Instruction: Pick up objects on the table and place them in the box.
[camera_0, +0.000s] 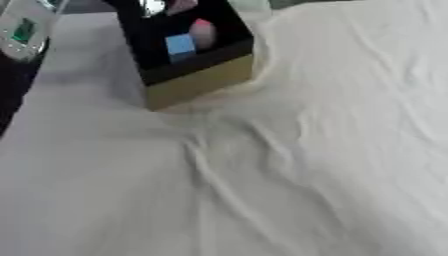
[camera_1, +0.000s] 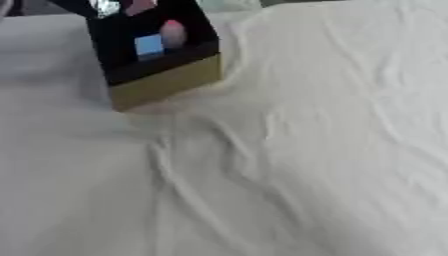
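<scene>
Box (camera_0: 188, 60) sits at the far side of the bench, up toward the top left of my view, turned at a slight angle. It's black inside, with a tan, gold-looking outer wall (camera_0: 199, 82) facing me along the lower edge. Looking in, I can make out a light blue block (camera_0: 180, 46) resting against the inner wall, and just beside it, touching or nearly so, a rounded pink-and-white thing (camera_0: 202, 33). Further back in the box there's something shiny (camera_1: 105, 7) and another pinkish shape (camera_1: 140, 6), too blurred for me to name.

The white cloth (camera_0: 289, 165) covering the bench is rumpled, with long creases running from below the box down across the middle. At the far left edge of the left eye view there's part of my left arm, pale with a green patch (camera_0: 24, 30), above the cloth beside the box.

My fingers, on either side, don't show in either view, so I can't tell whether they're released, clenched or grasping anything.
</scene>
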